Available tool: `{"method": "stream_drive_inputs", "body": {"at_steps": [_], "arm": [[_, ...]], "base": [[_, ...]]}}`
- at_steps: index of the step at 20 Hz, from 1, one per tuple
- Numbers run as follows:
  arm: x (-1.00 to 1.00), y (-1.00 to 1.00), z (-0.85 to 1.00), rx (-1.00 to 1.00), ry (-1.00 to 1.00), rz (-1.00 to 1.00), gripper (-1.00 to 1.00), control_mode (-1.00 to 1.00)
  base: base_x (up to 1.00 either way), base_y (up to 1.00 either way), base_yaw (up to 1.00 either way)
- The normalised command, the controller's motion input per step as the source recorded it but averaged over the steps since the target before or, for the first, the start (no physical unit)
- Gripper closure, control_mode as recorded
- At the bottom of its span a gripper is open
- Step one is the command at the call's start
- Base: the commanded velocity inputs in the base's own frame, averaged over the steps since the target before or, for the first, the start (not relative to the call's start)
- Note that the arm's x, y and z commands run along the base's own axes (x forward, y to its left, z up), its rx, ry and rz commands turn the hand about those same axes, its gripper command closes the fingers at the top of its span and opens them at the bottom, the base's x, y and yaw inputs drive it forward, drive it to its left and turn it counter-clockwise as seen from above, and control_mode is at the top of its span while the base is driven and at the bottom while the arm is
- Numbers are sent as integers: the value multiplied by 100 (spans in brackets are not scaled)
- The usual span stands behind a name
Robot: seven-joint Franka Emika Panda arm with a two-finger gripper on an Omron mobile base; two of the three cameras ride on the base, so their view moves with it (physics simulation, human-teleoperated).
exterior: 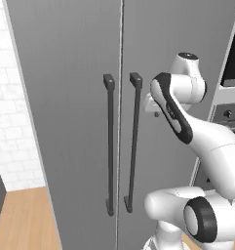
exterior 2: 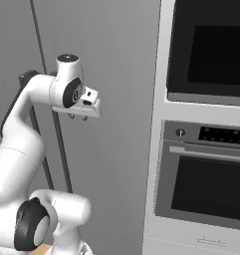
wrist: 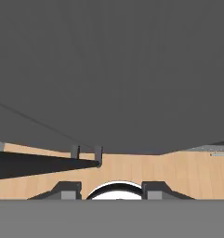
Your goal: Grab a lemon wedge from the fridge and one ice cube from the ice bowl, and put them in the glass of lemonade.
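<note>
Fridge [exterior: 70, 122] doors closed, contents hidden behind grey panels.

Right of the tall cabinet, a black built-in microwave [exterior 2: 211, 47] sits directly above a black glass-fronted oven [exterior 2: 206, 172] in a pale column. White brick wall [exterior: 9, 112] and light wooden floor [exterior: 24, 219] lie left.

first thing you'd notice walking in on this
The tall grey fridge takes up most of the left base view, both doors shut, with two long dark bar handles side by side at the seam. The white arm rises in front of its right door, its gripper empty and pointing down. To the right stands a black oven and microwave stack.
</note>
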Motion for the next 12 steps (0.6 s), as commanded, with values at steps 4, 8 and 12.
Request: {"method": "stream_drive_inputs", "body": {"at_steps": [4,8,12], "arm": [[-29,0,0,0,0,0,-100,-100],[-34,2,0,0,0,-3,-100,100],[0,0,0,0,0,0,-100,100]], "base": [[0,0,0],[-11,5,-1],[-36,36,-5]]}}
